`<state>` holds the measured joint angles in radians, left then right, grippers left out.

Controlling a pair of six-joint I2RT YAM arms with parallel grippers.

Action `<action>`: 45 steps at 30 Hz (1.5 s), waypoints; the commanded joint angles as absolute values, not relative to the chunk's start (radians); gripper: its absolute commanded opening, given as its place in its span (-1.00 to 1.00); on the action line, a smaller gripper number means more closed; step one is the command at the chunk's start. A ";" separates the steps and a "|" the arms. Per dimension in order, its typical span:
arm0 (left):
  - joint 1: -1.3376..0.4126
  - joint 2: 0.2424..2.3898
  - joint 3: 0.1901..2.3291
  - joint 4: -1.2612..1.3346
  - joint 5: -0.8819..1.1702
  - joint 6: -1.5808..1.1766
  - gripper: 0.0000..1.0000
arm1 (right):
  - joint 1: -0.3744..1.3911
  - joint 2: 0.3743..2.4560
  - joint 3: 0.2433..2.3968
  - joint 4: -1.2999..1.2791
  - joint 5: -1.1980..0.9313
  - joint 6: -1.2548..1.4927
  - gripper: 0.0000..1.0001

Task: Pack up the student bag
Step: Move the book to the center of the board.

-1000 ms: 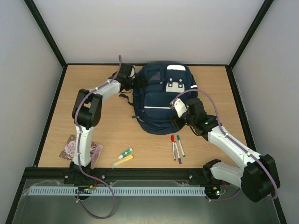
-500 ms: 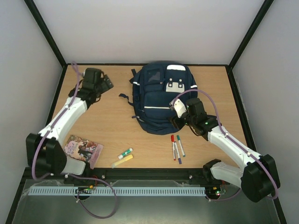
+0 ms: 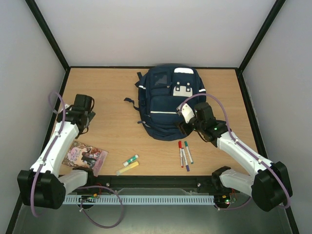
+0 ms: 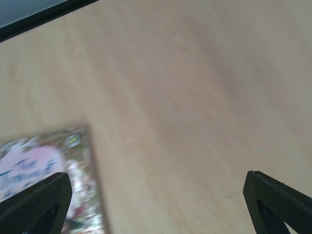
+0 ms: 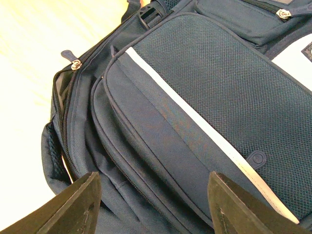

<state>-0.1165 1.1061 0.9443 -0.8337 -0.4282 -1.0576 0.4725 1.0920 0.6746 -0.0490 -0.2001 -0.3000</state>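
**Item 1, student bag** (image 3: pixel 165 100): lay flat on the tabletop (image 3: pixel 112 126), front upward, in the middle and toward the far edge. Its long axis ran near-to-far, top at the far end, base toward your arms.

**Item 2, your right hand** (image 3: pixel 186 123): sat at the bag's near right corner, over the lower front pocket (image 5: pixel 161 122). Fingers were partly spread with nothing pinched between them. This was the nearer hand by far, and the bag lay directly ahead of and beneath it.

**Item 3, your left hand** (image 3: pixel 80 116): well apart from the bag, out by the left edge. It was spread wide and empty above bare wood, with a book (image 3: pixel 84 156) just to its near side.

**Item 4, loose stock:** three markers (image 3: pixel 184 155) just off the bag's base, near the right hand, and two highlighters (image 3: pixel 129 163) between markers and book.

**Contents:** front pocket zips looked closed, the side seam could not be judged, and nothing showed inside. None of the loose pieces appeared packed, so opening a compartment probably fell to your right hand.
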 commanded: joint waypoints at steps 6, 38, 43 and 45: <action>-0.043 1.213 0.809 -1.109 -0.415 -1.301 0.99 | 0.469 1.096 0.687 -0.092 -0.195 -0.308 0.23; -0.034 0.963 0.378 -0.745 -0.091 -1.471 0.93 | 0.469 1.176 0.701 -0.122 -0.195 -0.332 0.24; -0.071 1.047 0.377 -0.576 -0.064 -1.424 0.92 | 0.469 1.186 0.704 -0.127 -0.204 -0.336 0.24; -0.093 1.088 0.384 -0.531 -0.064 -1.424 0.92 | 0.469 1.194 0.706 -0.130 -0.206 -0.338 0.24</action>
<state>-0.0582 1.0042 0.4328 -0.8696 -0.1768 -1.4494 0.4725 1.1767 0.6781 -0.0898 -0.1841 -0.3302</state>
